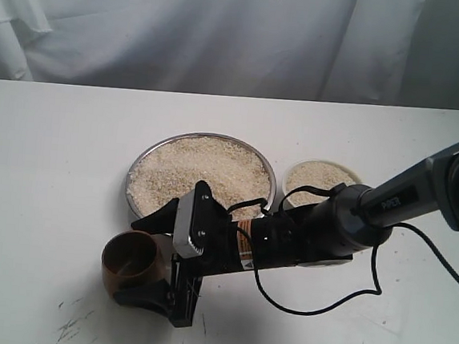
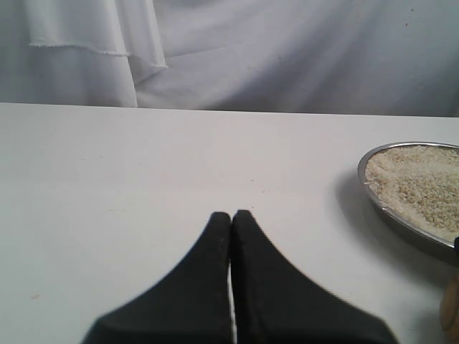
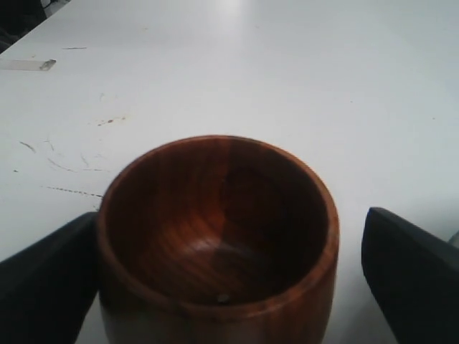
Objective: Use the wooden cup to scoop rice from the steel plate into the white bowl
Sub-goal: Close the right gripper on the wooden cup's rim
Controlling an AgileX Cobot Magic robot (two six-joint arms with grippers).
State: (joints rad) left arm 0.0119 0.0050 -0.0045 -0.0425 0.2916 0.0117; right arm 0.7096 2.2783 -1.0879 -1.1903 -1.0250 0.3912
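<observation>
The wooden cup (image 1: 133,264) stands upright on the table in front of the steel plate (image 1: 135,172), which is heaped with rice (image 1: 201,169). My right gripper (image 1: 131,261) is open and straddles the cup. In the right wrist view one finger (image 3: 50,272) lies against the wooden cup (image 3: 215,236), and the other finger (image 3: 409,265) stands apart from it. The cup's dark inside holds only a stray grain. The white bowl (image 1: 294,171) sits right of the plate with rice in it, partly behind my right arm. My left gripper (image 2: 231,215) is shut and empty over bare table.
The steel plate's rim (image 2: 373,193) and its rice (image 2: 416,179) show at the edge of the left wrist view. A black cable (image 1: 314,308) loops on the table under my right arm. White cloth (image 1: 225,35) hangs behind the table. Scuff marks (image 1: 71,327) lie near the front edge.
</observation>
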